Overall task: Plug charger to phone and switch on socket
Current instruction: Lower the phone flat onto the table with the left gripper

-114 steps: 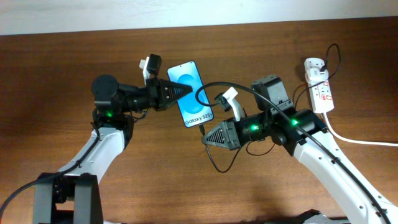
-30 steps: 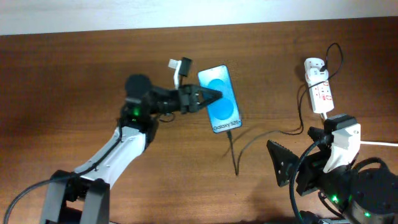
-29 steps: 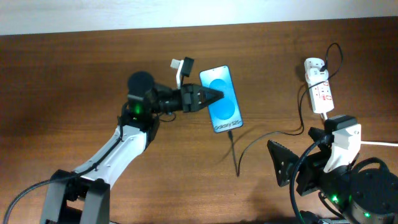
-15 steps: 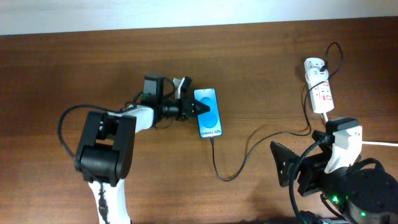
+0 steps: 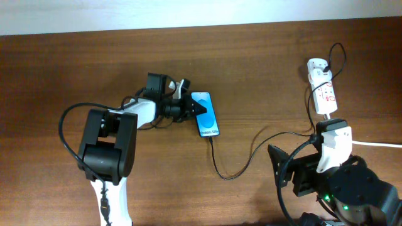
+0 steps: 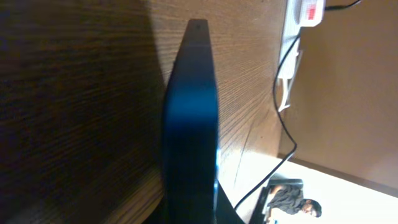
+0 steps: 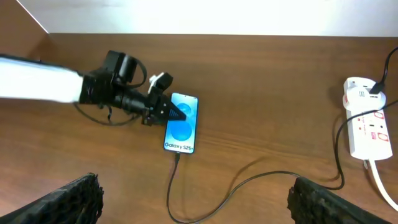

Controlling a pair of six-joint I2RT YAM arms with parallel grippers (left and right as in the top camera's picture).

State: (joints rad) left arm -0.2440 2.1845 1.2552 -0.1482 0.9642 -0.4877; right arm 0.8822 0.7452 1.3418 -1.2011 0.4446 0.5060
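The phone (image 5: 206, 115) shows its blue screen near the table's middle, and my left gripper (image 5: 193, 108) is shut on its left long edge. In the left wrist view the phone (image 6: 190, 124) is edge-on and fills the middle. The black charger cable (image 5: 233, 168) meets the phone's lower end, loops across the table and climbs to a white plug on the socket (image 5: 323, 88) at the far right. My right gripper (image 7: 194, 186) hangs open and empty near the front right, clear of the phone (image 7: 181, 129) and the socket (image 7: 365, 127).
The socket's thick white cord (image 5: 370, 143) runs off the right edge behind my right arm. The charger's slack loop (image 7: 249, 180) lies on the wood between the two arms. A pale wall borders the table's far edge.
My left arm has lowered the phone towards the table, still gripping it, and the cable has trailed along into a wider loop. The right arm has risen and moved aside.
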